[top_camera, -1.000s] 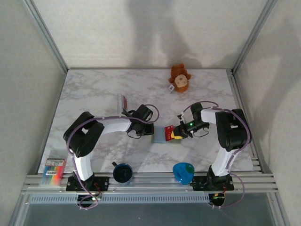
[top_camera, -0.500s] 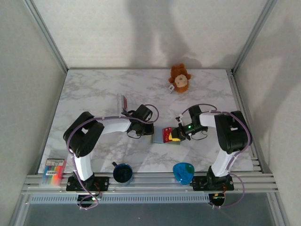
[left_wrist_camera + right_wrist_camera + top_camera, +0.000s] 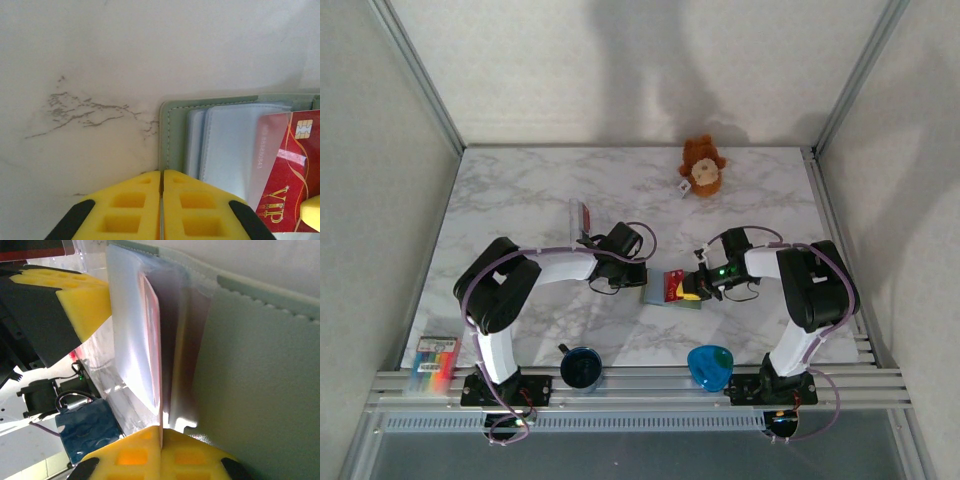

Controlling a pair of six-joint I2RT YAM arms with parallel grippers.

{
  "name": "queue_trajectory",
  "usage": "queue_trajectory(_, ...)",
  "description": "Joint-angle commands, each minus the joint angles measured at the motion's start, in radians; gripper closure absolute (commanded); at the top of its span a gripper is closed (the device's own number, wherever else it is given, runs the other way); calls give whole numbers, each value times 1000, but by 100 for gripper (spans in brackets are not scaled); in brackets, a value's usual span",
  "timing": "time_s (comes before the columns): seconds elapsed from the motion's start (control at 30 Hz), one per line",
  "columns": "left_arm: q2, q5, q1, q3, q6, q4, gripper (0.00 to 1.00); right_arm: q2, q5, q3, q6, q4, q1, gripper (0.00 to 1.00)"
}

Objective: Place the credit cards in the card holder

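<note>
Middle of the marble table (image 3: 520,190), and both arms meet over the grey-green card holder (image 3: 656,297), which lies open and flat with its blue-grey pockets up. The right gripper (image 3: 692,291) comes in from the right, yellow jaws clamped tight on a red VIP card (image 3: 674,285) that sits over the holder's right part. On the left wrist camera that card (image 3: 282,170) lies tilted across the pockets, one long edge looking slid beneath a translucent flap. On the right wrist camera it stands edge-on, running straight into the seam between the closed jaws, pocket layers on either side.

The left gripper (image 3: 638,284) is at the holder's left edge, its yellow jaws pressed together right against the stitched green rim (image 3: 172,125). Whether they nip that rim or just touch it, I can't tell.

Far from all this, a brown plush monkey (image 3: 701,166) sits by the back wall. A clear display stand (image 3: 581,217) with something red in it stands just beyond the left wrist.
</note>
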Motion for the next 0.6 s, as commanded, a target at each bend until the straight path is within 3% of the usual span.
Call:
queue_trajectory(0.0,48,-123,24,-46,11,-44,92,-10,20,-16,33,48,7,100)
queue_trajectory(0.3,63,-120,24,-33,11,-47,92,-10,34,-22,57,67,29,97)
queue_trajectory(0.47,48,-122,24,-44,3,-36,92,8,21,-18,71,75,38,88)
queue_trajectory(0.57,59,-125,24,-32,9,-53,92,-13,32,-34,83,84,53,78)
